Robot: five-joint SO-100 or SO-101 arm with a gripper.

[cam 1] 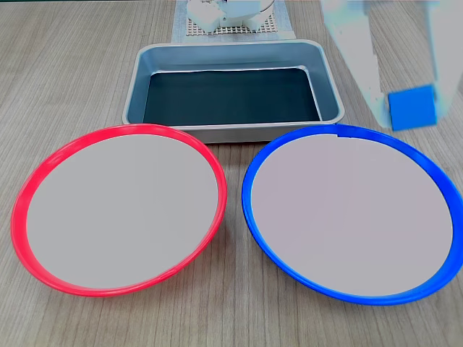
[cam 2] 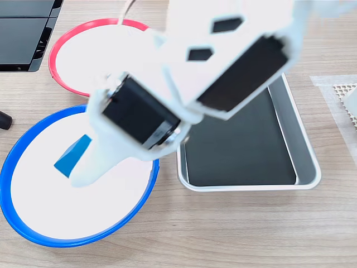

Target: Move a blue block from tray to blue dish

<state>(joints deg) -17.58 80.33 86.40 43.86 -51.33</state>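
The white claw (cam 1: 414,108) is clenched on the blue block (cam 1: 412,107), which hangs between its two pale fingers above the far right rim of the blue dish (cam 1: 289,253) in a fixed view. In the other fixed view the blue block (cam 2: 72,156) shows beside a finger, over the pale centre of the blue dish (cam 2: 22,223), with the arm's white body and black motors blurred above it. The tray (cam 1: 137,87) sits behind both dishes with its dark bottom bare, so the block is out of it and not yet resting on the dish.

The step in hand appears to be the carry and set-down. To do it well, the arm would bring the block further in over the middle of the dish, away from the raised blue rim, then lower until the block is close to or touching the pale surface before letting go; a release from height could let the cube bounce or roll toward the rim. The fingers should part cleanly and lift straight up so they do not drag the block. The red-rimmed dish (cam 1: 43,253) lies just beside the blue one and plays no part.

No brand, label or readable writing shows on the dishes, tray, block or arm in either view
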